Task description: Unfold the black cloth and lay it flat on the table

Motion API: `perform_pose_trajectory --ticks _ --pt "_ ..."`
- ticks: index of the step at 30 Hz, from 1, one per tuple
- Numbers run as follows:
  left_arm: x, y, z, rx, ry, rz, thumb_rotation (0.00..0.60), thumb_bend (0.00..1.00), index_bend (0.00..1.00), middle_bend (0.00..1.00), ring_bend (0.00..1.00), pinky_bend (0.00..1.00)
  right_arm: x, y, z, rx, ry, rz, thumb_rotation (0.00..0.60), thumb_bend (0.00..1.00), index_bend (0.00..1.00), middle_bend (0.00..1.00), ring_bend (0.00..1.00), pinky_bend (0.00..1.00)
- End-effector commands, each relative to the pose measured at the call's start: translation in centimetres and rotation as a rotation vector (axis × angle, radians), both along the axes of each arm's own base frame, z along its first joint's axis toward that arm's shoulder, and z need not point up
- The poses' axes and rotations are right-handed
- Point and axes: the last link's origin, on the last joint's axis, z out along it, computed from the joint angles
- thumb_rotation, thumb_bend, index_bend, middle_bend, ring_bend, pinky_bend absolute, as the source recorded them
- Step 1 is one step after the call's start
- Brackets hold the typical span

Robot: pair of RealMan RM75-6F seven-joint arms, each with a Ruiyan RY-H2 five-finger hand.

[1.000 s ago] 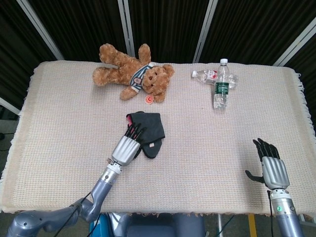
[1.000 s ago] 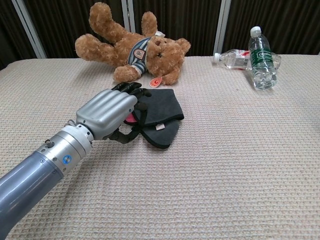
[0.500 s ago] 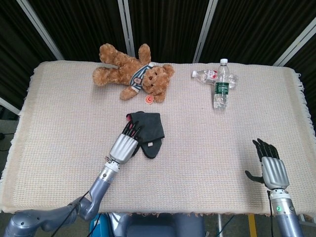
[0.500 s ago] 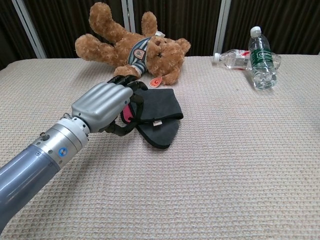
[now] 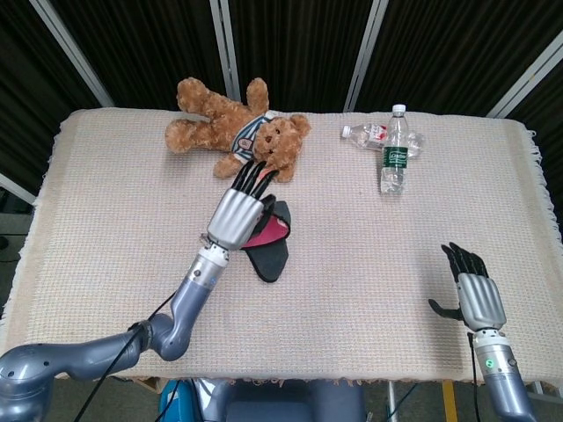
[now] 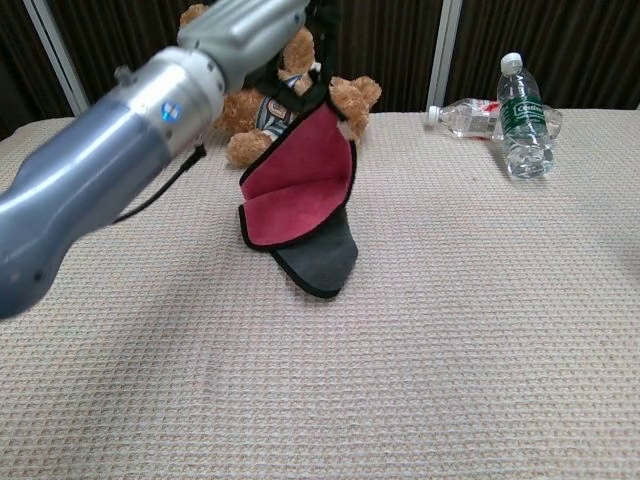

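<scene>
Only the head view shows the idle right hand [image 5: 478, 297]; left hand [image 5: 237, 214] lifts black cloth [image 6: 305, 195].

Matt black cloth [image 6: 318, 262] – red fleecy lining, rough woven table cover [image 6: 480, 330], brushed-metal left hand [image 5: 236, 216]

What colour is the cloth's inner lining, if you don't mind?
Red-pink lining, clearest in the chest view.

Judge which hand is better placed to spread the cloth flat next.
Left. The left hand already holds the black cloth lifted, its red lining showing. The right hand hovers open near the table's front right, far from the cloth.
</scene>
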Motion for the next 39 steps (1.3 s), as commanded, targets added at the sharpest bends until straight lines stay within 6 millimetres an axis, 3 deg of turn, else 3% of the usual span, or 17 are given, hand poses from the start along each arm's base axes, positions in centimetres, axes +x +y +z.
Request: perform_pose_trajectory --ticks 1,8,16,22,27,33,39 --pt "5.2 2.1 2.9 0.027 0.000 -0.036 0.600 0.48 0.57 0.13 0.00 0.00 0.8 -0.6 0.1 0.001 -0.011 0.014 0.600 0.22 0.00 0.00 0.00 0.00" --pt "12.5 3.5 5.2 0.056 0.002 -0.087 0.600 0.48 0.57 0.14 0.00 0.00 3.6 -2.2 0.5 0.010 -0.086 0.057 0.600 0.22 0.00 0.00 0.00 0.00" --pt "16.7 3.9 4.7 0.060 0.021 -0.095 0.600 0.48 0.57 0.14 0.00 0.00 7.9 -3.8 0.1 0.055 -0.238 0.098 0.600 0.22 0.00 0.00 0.00 0.00" --pt "18.6 4.4 3.9 0.061 0.035 -0.081 0.600 0.48 0.57 0.14 0.00 0.00 10.5 -4.3 -0.6 0.104 -0.318 0.097 0.600 0.22 0.00 0.00 0.00 0.00" --pt "19.3 4.8 4.0 0.081 0.035 -0.076 0.600 0.48 0.58 0.15 0.00 0.00 11.1 -4.7 -0.8 0.117 -0.321 0.088 0.600 0.22 0.00 0.00 0.00 0.00" --pt "19.1 5.6 6.6 0.138 -0.004 -0.087 0.600 0.48 0.59 0.16 0.00 0.00 10.4 -5.1 -0.1 0.090 -0.323 0.058 0.600 0.22 0.00 0.00 0.00 0.00" --pt "18.4 6.9 11.8 0.257 0.018 -0.087 0.600 0.48 0.60 0.16 0.00 0.00 9.4 -5.5 0.6 0.069 -0.337 0.032 0.600 0.22 0.00 0.00 0.00 0.00"
